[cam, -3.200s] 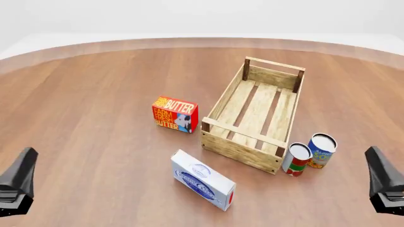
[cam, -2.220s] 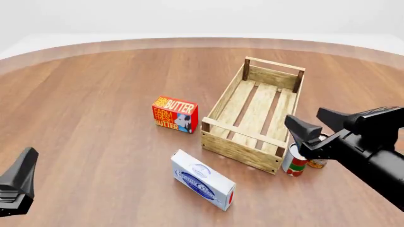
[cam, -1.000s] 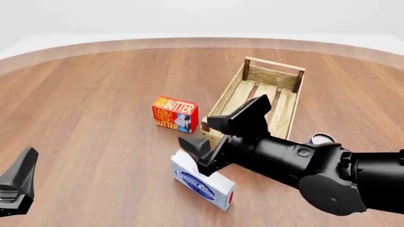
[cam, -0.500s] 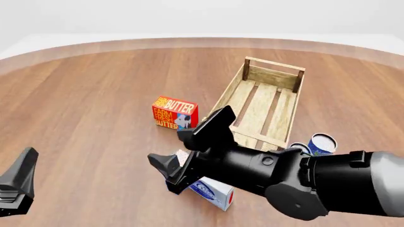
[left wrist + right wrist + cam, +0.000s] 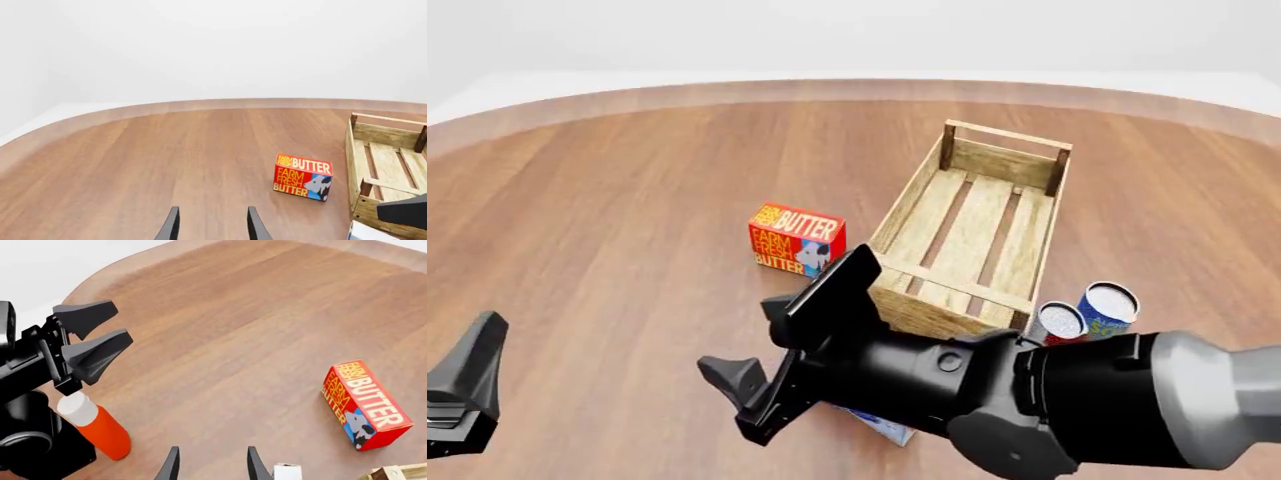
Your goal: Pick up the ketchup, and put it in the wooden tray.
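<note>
The ketchup, a red-orange bottle with a white cap, shows only in the right wrist view, right beside the black body of my left arm. It is out of the front view. My right gripper is open and empty, stretched across the table in front of the wooden tray; its fingers point toward the ketchup from some way off. My left gripper is open and empty at the near left edge, and it also shows in the right wrist view. The tray holds nothing that I can see.
A red butter box stands left of the tray. A white-and-blue box lies under my right arm, mostly hidden. Two cans stand at the tray's near right corner.
</note>
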Robot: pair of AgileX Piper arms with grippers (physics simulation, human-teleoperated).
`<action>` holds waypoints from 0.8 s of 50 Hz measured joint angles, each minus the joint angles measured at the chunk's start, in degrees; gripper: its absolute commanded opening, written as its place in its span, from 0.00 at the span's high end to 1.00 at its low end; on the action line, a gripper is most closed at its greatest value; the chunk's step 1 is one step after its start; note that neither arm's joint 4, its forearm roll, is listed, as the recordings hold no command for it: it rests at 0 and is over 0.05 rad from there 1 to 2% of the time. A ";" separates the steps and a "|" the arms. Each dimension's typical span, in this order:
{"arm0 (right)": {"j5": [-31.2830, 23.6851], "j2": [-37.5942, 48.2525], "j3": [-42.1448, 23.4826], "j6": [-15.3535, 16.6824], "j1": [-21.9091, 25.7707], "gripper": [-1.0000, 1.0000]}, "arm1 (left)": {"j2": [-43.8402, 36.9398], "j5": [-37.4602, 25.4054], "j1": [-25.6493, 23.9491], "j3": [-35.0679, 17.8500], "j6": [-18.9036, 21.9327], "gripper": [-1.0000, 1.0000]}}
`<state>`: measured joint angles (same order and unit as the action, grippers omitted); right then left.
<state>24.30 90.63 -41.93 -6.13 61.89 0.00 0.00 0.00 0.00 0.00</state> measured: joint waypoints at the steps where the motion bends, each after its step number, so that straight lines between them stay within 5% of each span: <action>1: 0.01 0.20 -0.14 -0.03 0.18 0.00 | 0.00 0.00 0.00 0.00 0.00 0.00; 40: -1.38 6.27 -6.17 -0.37 7.62 0.00 | 0.00 0.00 0.00 0.00 0.00 0.00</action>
<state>22.91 96.90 -48.10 -6.50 69.51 0.00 0.00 0.00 0.00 0.00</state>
